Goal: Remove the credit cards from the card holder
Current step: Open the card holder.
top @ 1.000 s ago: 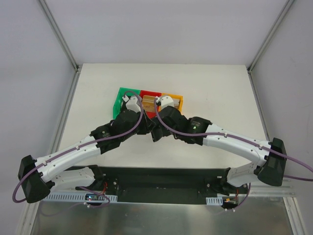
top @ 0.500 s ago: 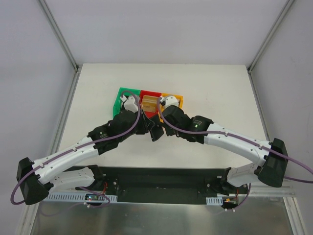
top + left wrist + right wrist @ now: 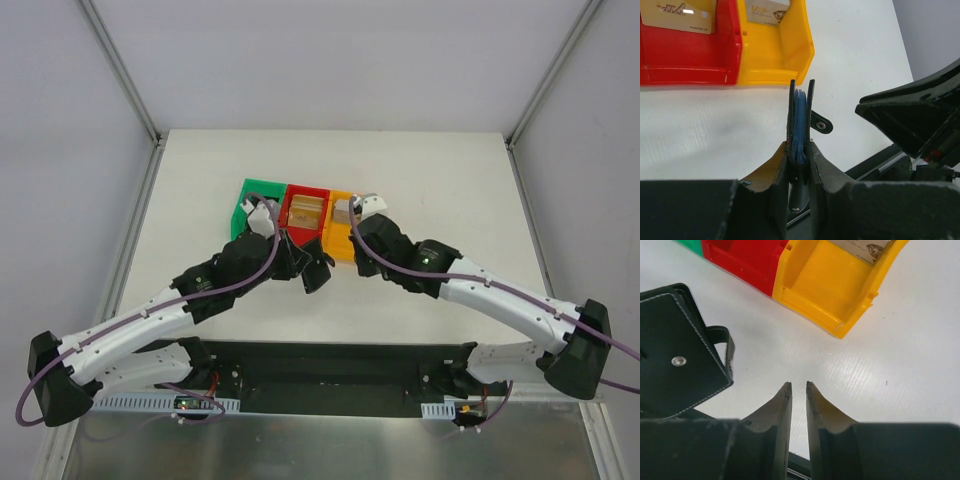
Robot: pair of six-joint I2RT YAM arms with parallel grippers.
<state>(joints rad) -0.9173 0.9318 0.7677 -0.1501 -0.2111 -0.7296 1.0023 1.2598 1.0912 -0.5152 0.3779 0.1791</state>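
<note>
Card holder (image 3: 800,107): small black folding wallet w/ white stitching, a snap stud & a strap. Grey-blue inner panels show between the covers. It's folded nearly flat and seen edge-on from the left wrist.
Where: over the middle of the worktop (image 3: 450,170), just on the near side of the bin row. It's held clear of the surface.
Left gripper (image 3: 800,147): jaws pinching the holder's lower edge, both covers between them.
Right gripper (image 3: 799,386): jaws a narrow slit apart, nothing in them. It hangs beside the holder, facing the orange bin (image 3: 830,285).
Credit cards (image 3: 680,17): tan-gold, printed. Some lie in the red bin (image 3: 690,55), another card (image 3: 865,247) in the orange bin. Can't tell if any are left inside the holder.
Handling (my guess): holder is light, soft at the fold & likely to flop. Cards are stiff, thin & slick, so best taken by an exposed short edge w/ the holder pinched near its spine.
</note>
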